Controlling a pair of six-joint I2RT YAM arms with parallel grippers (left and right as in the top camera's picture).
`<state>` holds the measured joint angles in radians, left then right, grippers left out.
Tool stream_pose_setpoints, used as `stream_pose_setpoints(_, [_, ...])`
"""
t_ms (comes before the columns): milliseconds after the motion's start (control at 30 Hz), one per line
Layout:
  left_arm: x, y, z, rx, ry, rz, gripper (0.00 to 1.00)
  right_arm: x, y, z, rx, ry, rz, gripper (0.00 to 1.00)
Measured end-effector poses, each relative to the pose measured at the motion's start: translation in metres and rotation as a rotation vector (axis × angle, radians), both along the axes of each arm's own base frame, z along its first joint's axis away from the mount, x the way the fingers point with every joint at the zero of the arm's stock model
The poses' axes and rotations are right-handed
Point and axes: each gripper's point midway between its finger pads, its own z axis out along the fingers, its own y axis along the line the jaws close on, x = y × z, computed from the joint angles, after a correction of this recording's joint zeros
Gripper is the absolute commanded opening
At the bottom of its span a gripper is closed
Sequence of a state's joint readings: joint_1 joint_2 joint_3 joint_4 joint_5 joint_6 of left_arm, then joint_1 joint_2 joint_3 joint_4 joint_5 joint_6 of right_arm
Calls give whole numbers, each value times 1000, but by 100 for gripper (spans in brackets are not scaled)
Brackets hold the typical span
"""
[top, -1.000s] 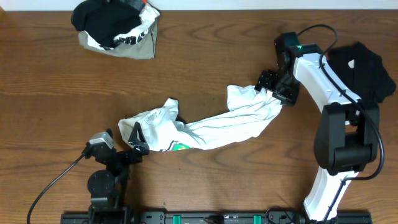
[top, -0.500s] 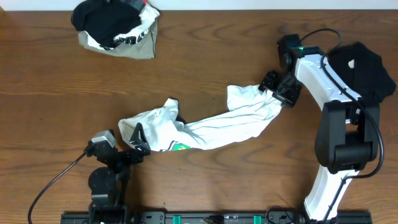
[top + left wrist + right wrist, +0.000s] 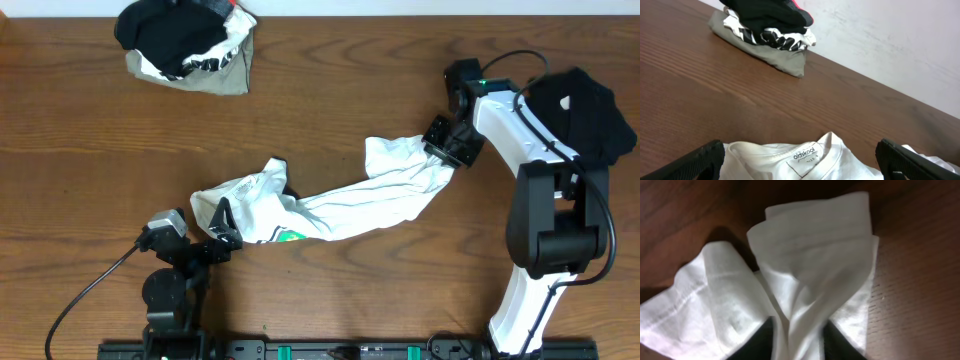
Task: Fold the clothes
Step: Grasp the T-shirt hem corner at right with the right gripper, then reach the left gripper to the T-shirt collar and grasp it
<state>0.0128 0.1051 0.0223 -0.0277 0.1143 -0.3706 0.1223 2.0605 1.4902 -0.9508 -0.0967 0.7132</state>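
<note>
A white T-shirt [image 3: 350, 205] lies bunched in a long strip across the middle of the table, its collar end at the left. My right gripper [image 3: 443, 150] is at the strip's right end. In the right wrist view its dark fingers [image 3: 762, 341] are closing around a raised fold of the white cloth [image 3: 810, 255], so the right gripper [image 3: 799, 341] is not yet shut on it. My left gripper [image 3: 222, 228] stands wide open at the collar end. The collar and its label [image 3: 802, 155] lie between the left gripper's [image 3: 800, 162] two black fingers [image 3: 702, 161], which are apart from the cloth.
A pile of clothes [image 3: 185, 45], black and white-with-black-print on olive-grey, sits at the far left corner and shows in the left wrist view [image 3: 765, 25]. A black garment [image 3: 590, 110] lies at the right edge beside the right arm. A rail [image 3: 320, 350] runs along the front.
The right gripper's jaws are still closing on the shirt's right end. The left gripper shifted slightly and stays open. The shirt has not moved.
</note>
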Motion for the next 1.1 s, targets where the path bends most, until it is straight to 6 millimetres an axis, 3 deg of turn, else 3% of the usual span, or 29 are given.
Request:
stream_pose_setpoints(67, [0,0,0,-1,0,-3,98,0,0,-2,-1,5,2,2])
stream_pose_setpoints(200, [0,-4,2,-5,-9,-24,98,-1,0,-5,-4,13,-5,2])
stream_pose_setpoints(433, [-5,-41,12,-41,-50,-237,98,-2,0,-5,-7,14,-1,1])
stream_pose_setpoints(733, [-9,-56,5,-185,28,-304,98,-2,-4,-5,-28,12,7,3])
stream_pose_setpoints(800, [-10,-61,15,-194,11,-338,98,-2,-4,-5,-29,11,11,4])
stream_pose_setpoints(967, [-13,-74,72,-171,-165,-438,98,-1,-5,-6,-31,10,18,6])
stream_pose_setpoints(1100, [-16,-77,90,-190,-222,-464,98,-1,-5,-6,-33,9,26,7])
